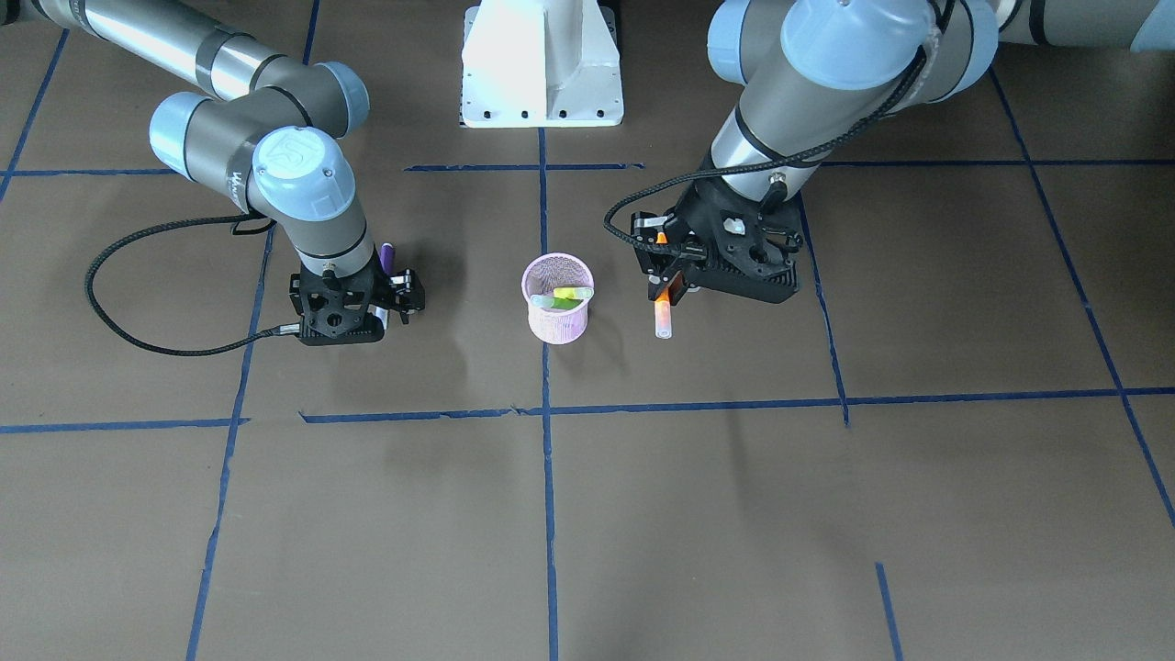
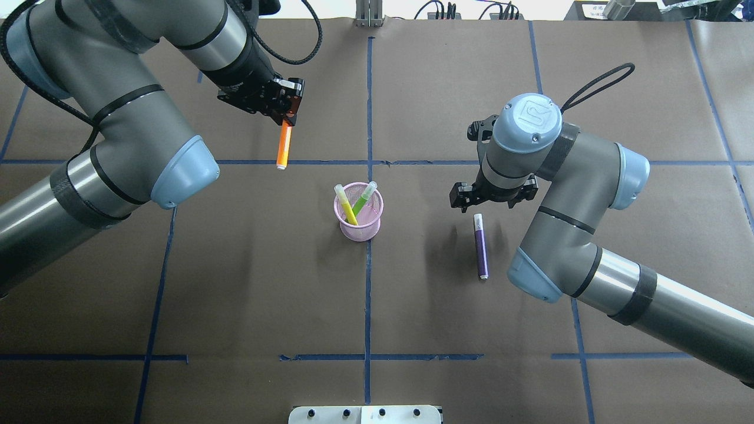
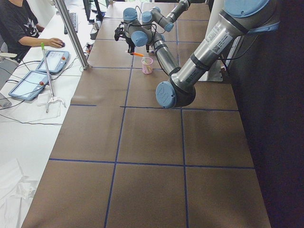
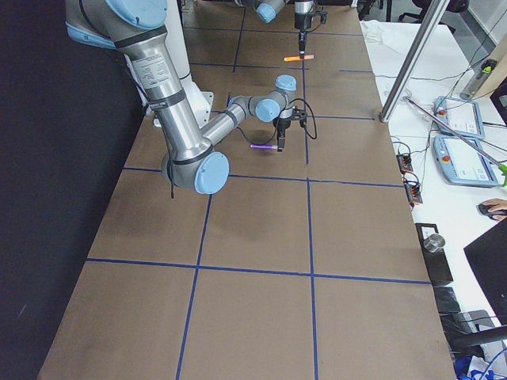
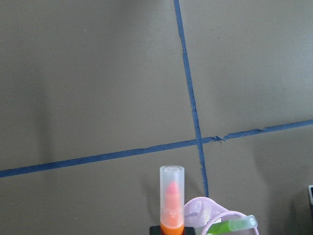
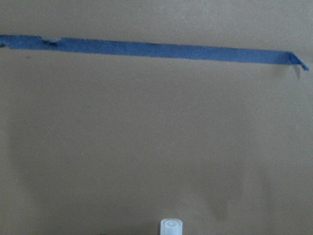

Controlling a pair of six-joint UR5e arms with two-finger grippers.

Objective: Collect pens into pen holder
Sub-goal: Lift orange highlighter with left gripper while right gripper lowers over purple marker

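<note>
done: two greenish pens [image 2: 353, 207] in pink mesh pen holder [image 2: 360, 232]
left gripper [image 2: 287, 119]: grasping orange pen [image 2: 284, 144], aloft
right gripper [image 1: 397, 298]: at lying purple pen [image 2: 481, 250], grip cannot be told

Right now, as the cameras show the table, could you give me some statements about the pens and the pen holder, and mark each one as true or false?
1. The left gripper holds the orange pen above the table. True.
2. The purple pen is inside the pen holder. False: it lies flat on the table, its pale end near the right gripper.
3. Two pens stand in the pen holder. True: a yellow pen and a green pen lean inside it.
4. The pen holder lies tipped on its side. False: it stands upright.
5. The orange pen touches the pen holder. False: it hangs apart from it, on the left arm's side.
</note>
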